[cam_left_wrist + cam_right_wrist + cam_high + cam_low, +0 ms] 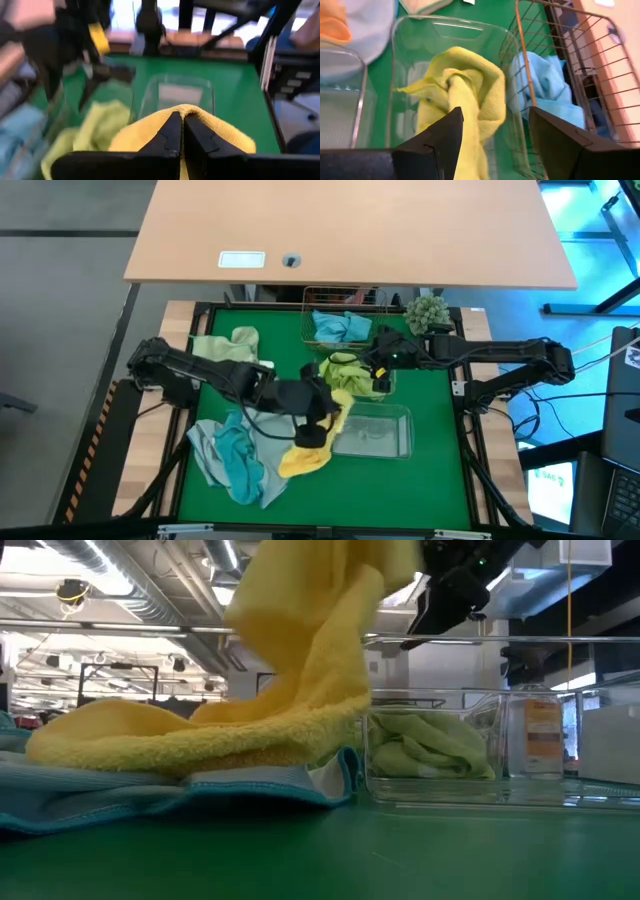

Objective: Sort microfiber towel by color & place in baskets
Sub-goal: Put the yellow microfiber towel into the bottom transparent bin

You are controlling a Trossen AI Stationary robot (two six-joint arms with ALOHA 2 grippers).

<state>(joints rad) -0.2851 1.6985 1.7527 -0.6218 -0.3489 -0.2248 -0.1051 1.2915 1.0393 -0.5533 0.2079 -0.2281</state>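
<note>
Pinching the yellow towel (210,131) in my left gripper (181,131), jaws closed on its fold, I am lifting it beside the empty clear tub (375,430). My right gripper (492,145) is hanging spread open above the lime-green towel (465,87) in its tub (405,65), next to the wire basket (570,60) holding blue. Next: carrying yellow over the empty tub and releasing.

Yellow towel (300,670): top cut off by the low view's upper edge — the grip on it sits out of that frame.
Left gripper (181,131): fingers pressed together on the yellow cloth; the far background is smeared with blur.
Wire basket (555,60): its far corner runs past the frame edge.
Green towel (465,95): lower end hidden behind the right gripper (495,135).
Empty clear tub (375,430): near edge partly covered by yellow towel.
</note>
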